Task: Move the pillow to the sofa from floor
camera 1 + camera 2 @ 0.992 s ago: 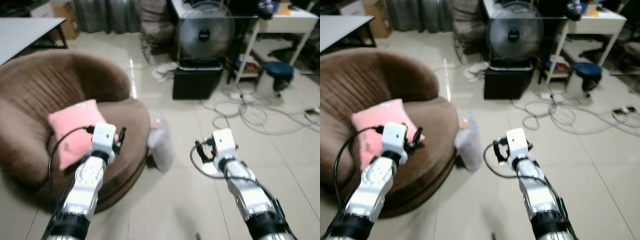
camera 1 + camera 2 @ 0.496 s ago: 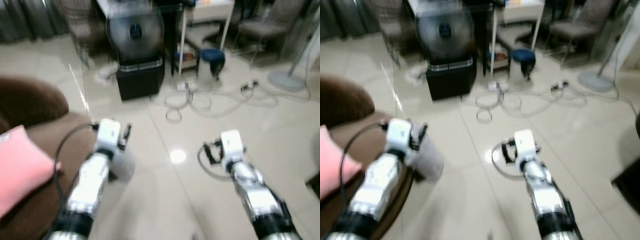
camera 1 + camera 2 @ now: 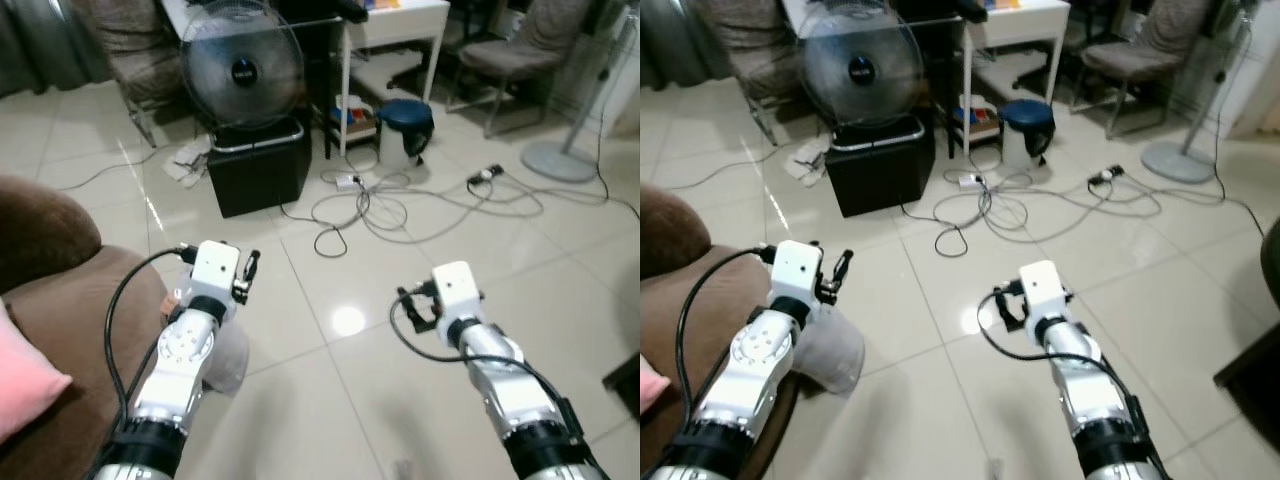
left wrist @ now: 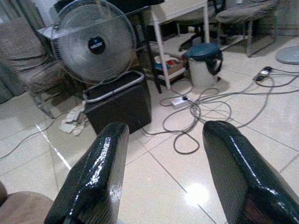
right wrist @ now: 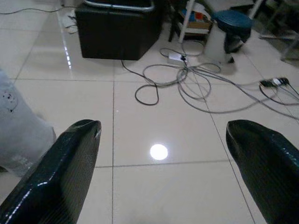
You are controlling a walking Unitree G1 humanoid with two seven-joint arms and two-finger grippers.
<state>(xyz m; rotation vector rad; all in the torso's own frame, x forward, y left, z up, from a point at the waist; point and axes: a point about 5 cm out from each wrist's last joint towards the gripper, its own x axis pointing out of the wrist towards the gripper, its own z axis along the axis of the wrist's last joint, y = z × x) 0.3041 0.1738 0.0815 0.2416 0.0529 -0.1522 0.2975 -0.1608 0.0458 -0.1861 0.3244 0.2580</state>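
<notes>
Tiled floor [image 3: 330, 400] with cables and a fan [image 3: 242, 68] at 12 o'clock. Left gripper [image 4: 163, 172] and right gripper [image 5: 163, 172] are both spread, empty. Pink pillow [image 3: 25, 385] already lies on the sofa [image 3: 60, 300] at 9 o'clock. Judged step: grey pillow still on the floor; next, grasp it.

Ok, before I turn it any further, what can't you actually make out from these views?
- Pink pillow: cut off by the left edge of the left eye view; only a corner shows, on the brown sofa.
- Grey pillow on the floor: partly behind the left arm and its left pincer.
- Right pincer: open, holding nothing.
- Sofa seat: mostly out of frame.
</notes>
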